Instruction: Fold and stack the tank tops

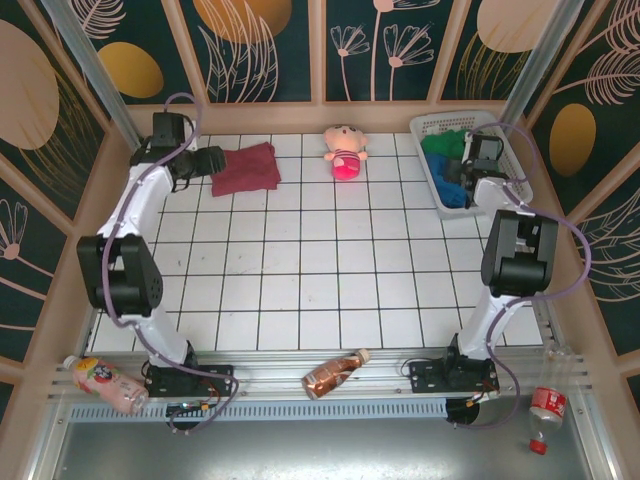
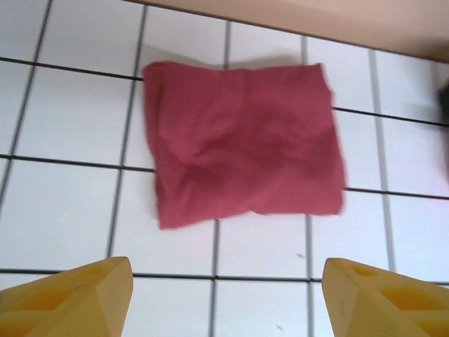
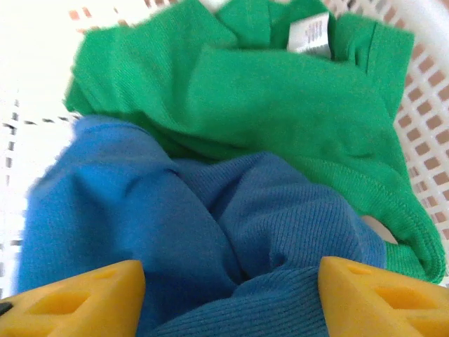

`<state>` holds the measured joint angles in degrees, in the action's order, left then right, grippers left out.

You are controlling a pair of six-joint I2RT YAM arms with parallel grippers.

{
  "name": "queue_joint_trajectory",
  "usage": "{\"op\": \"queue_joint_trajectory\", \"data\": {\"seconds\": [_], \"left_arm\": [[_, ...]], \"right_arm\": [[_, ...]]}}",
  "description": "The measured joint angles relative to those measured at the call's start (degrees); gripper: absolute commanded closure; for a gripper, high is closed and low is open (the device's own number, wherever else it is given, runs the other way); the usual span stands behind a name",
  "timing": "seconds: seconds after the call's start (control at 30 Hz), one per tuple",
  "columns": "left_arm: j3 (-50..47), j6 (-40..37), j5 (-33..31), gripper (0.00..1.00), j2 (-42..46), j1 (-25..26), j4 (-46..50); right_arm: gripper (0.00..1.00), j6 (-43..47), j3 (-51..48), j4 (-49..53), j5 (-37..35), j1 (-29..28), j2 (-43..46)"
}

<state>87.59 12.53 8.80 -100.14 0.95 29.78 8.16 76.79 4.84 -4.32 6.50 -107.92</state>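
Note:
The maroon tank top (image 1: 246, 168) lies folded into a rough square on the tiles at the back left. In the left wrist view the maroon tank top (image 2: 242, 140) lies flat beyond my left gripper (image 2: 228, 298), which is open with bare tile between its yellow fingers. From above, my left gripper (image 1: 205, 160) sits just left of the cloth. The blue tank top (image 3: 175, 210) and the green one (image 3: 280, 91), with its white neck label (image 3: 309, 34), lie crumpled in the white basket (image 1: 440, 122). My right gripper (image 3: 231, 295) hangs open over the blue cloth.
A pink plush doll (image 1: 345, 150) lies at the back middle. Bottles rest along the near rail at the left (image 1: 100, 383), the middle (image 1: 335, 372) and the right (image 1: 546, 408). Wooden walls enclose the tiled table. The basket wall (image 3: 428, 77) stands close on my right gripper's right.

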Motion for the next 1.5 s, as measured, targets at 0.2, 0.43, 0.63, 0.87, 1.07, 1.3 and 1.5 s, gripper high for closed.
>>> {"op": "queue_joint_trajectory", "data": {"seconds": [0.2,0.43,0.63,0.87,1.07,1.3,1.5], "left_arm": [[-17.2,7.0,6.1,0.28,7.5,6.1,-4.4],[-27.3,15.8,10.3,0.28,11.0,12.0,-9.4],[-27.2,18.6,11.0,0.28,11.5,12.8,-11.8],[-25.4,18.9,10.9,0.28,10.8,13.0,-11.8],[-21.7,19.0,11.0,0.28,9.6,13.0,-11.8],[-18.3,19.0,11.3,0.28,9.2,13.0,-11.6],[-12.7,17.6,8.0,0.28,9.3,13.3,-6.2]], "right_arm": [[0.48,2.7,4.2,3.0,0.1,0.7,-5.4],[0.96,3.3,6.0,5.1,0.8,0.7,-6.1],[0.98,1.4,7.0,7.5,0.9,0.8,-1.0],[1.00,-0.4,13.2,8.0,2.5,1.0,7.5],[1.00,-1.5,14.9,1.0,4.8,0.8,13.9],[1.00,-0.3,18.7,-7.6,7.2,-4.6,17.7],[1.00,-5.6,17.8,-5.6,10.5,-16.1,24.0]]}}
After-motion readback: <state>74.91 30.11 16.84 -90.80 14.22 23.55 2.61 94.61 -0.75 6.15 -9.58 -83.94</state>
